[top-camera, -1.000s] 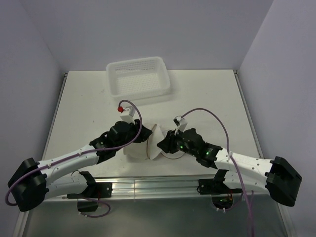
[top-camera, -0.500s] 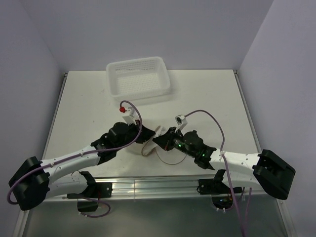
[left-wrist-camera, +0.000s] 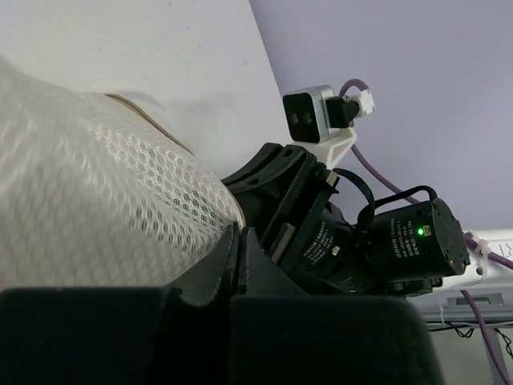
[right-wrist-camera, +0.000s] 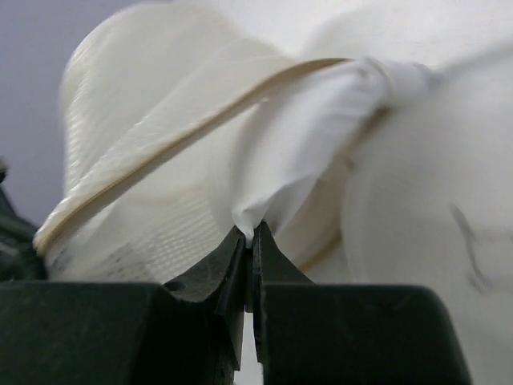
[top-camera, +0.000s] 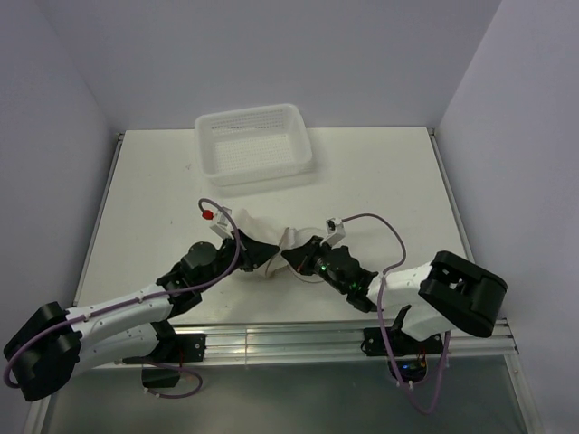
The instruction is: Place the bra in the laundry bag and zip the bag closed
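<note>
While the laundry bag [top-camera: 271, 242] sat on the table [top-camera: 145, 181] near its front edge, well apart from the white basket [top-camera: 262, 170] at the back, you had it held between both arms. It looked light and floppy: mesh discs with a beige rim that gave some shape but little stiffness, so it would likely sag and fold wherever you let go. Mesh like that would catch rather than slip, yet a thin pinch could pull loose, so the rim or the zip tape looked the sounder place to hold.

The bra [right-wrist-camera: 313, 144], smaller and softer again, was smooth white cloth that would probably bunch, drag and creep back out of the opening unless tucked deep.

Your left gripper [left-wrist-camera: 238, 241] was closed on the mesh at the bag's left side, the netting running right into its tips. Your right gripper [right-wrist-camera: 250, 237] was pinched tight on a small fold of that white cloth, just beneath the beige rim, with the bag's dome behind and above it. I could not tell whether the bra lay wholly inside. No zip pull showed in any view.
</note>
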`<action>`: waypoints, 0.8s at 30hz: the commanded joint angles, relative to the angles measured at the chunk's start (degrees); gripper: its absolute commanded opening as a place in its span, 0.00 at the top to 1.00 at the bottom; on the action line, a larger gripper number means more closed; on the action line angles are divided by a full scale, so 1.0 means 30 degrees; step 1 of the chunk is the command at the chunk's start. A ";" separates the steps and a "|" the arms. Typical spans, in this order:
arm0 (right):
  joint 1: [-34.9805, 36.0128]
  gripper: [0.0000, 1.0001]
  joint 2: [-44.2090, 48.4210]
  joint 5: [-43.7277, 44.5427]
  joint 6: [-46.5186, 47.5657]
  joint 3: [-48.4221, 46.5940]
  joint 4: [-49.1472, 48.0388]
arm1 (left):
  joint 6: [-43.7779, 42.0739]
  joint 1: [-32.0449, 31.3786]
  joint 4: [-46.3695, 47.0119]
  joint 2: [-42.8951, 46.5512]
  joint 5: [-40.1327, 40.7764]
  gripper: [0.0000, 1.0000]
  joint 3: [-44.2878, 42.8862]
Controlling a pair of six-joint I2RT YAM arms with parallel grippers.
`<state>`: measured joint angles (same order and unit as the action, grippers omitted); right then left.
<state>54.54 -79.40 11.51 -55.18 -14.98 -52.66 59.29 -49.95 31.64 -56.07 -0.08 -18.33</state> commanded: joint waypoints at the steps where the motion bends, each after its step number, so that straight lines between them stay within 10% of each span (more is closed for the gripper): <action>1: 0.0071 0.92 0.0068 0.2578 -0.0271 -0.1125 0.0700 | 0.0745 -0.0077 0.1292 0.0352 -0.0092 1.00 -0.0014; 11: 0.0422 0.33 -0.1516 -0.0846 0.1223 -0.2771 0.1175 | 0.1011 0.0157 0.2350 -0.0588 -0.0092 1.00 0.0689; 15: -0.0308 0.11 0.1844 -0.1957 0.2218 -0.2388 0.6517 | 0.0570 0.0274 0.0593 0.0786 0.1312 1.00 0.0426; 24: -0.4116 0.04 0.7741 -0.4688 0.5353 -0.2623 1.4673 | 0.0482 0.0743 -0.0146 0.1379 0.1317 1.00 0.0572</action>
<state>44.58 -59.31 0.16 -44.14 -21.85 -20.32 61.58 -48.14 30.68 -51.99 3.84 -16.08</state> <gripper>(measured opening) 0.956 0.021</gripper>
